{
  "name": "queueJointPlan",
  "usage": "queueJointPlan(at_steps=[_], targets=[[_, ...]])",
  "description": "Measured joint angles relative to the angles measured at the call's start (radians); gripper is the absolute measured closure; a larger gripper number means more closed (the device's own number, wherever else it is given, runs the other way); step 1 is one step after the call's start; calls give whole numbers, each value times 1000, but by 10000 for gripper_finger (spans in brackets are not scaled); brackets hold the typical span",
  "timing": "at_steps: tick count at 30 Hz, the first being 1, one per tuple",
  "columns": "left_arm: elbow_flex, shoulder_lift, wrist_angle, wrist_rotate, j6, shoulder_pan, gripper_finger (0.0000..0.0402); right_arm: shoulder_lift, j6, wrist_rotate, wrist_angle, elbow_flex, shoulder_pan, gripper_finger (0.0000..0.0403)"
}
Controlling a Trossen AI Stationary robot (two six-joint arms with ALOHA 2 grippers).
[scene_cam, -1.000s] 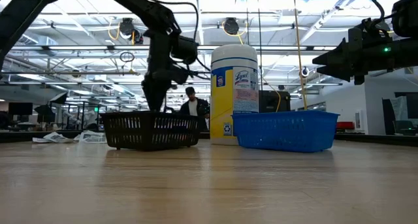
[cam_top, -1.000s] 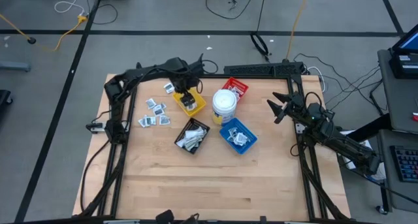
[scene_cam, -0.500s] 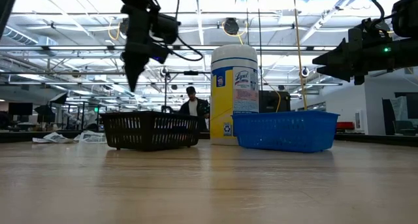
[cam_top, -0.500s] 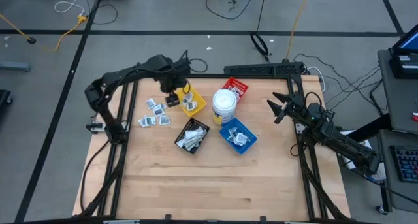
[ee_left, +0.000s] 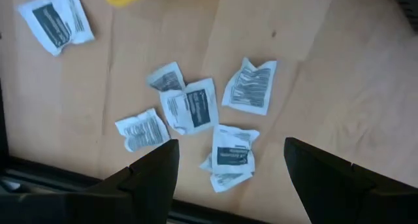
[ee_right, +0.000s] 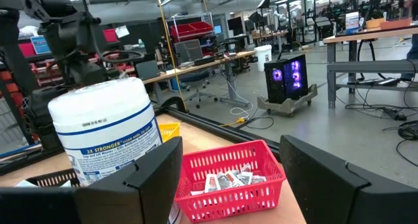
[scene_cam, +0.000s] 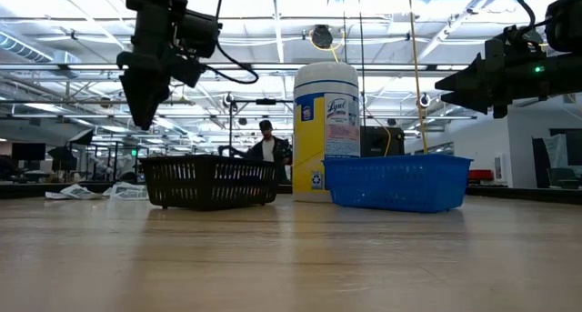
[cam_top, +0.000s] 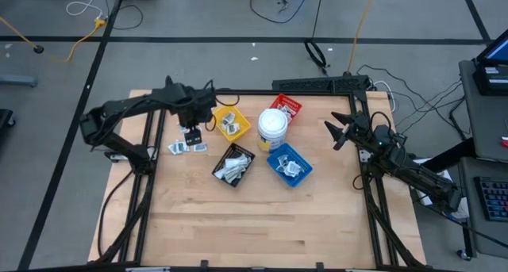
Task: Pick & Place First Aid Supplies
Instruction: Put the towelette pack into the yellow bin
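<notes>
Left gripper (cam_top: 191,134) shifted since the earlier frames from over the yellow tray (cam_top: 230,122) toward 9 o'clock, now poised above the loose packets (cam_top: 184,145) on the bare table (cam_top: 262,216); right gripper (cam_top: 340,132) unmoved at the 3 o'clock edge. Left jaws spread wide and empty, as shown in the left wrist view, with five or six crumpled white packets (ee_left: 189,106) lying between and beyond the fingers (ee_left: 147,175). Right jaws likewise parted, holding nothing, aimed past the white tub (ee_right: 108,129) and the red tray (ee_right: 228,178). Sorting judged partly done: packets already resting in the yellow tray, red tray, black tray (cam_top: 233,165) and blue tray (cam_top: 289,163), all grouped round the tub (cam_top: 272,127) at table centre. Remaining: the small cluster at 9 o'clock of the yellow tray, still on the wood. Next step judged a descent onto one packet of that cluster.
</notes>
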Motion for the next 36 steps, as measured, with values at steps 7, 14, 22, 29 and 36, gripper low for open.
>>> queueJointPlan(at_steps=[7, 14, 22, 29, 36], targets=[[-119, 0, 115, 47, -94, -51, 119, 0, 0, 0, 0, 0, 0, 149], [-273, 0, 348, 56, -130, -111, 119, 0, 0, 0, 0, 0, 0, 149], [-409, 0, 594, 56, -121, -96, 119, 0, 0, 0, 0, 0, 0, 149], [-490, 1, 651, 57, -117, -78, 119, 0, 0, 0, 0, 0, 0, 149], [-508, -2, 680, 58, -106, -77, 121, 0, 0, 0, 0, 0, 0, 149]])
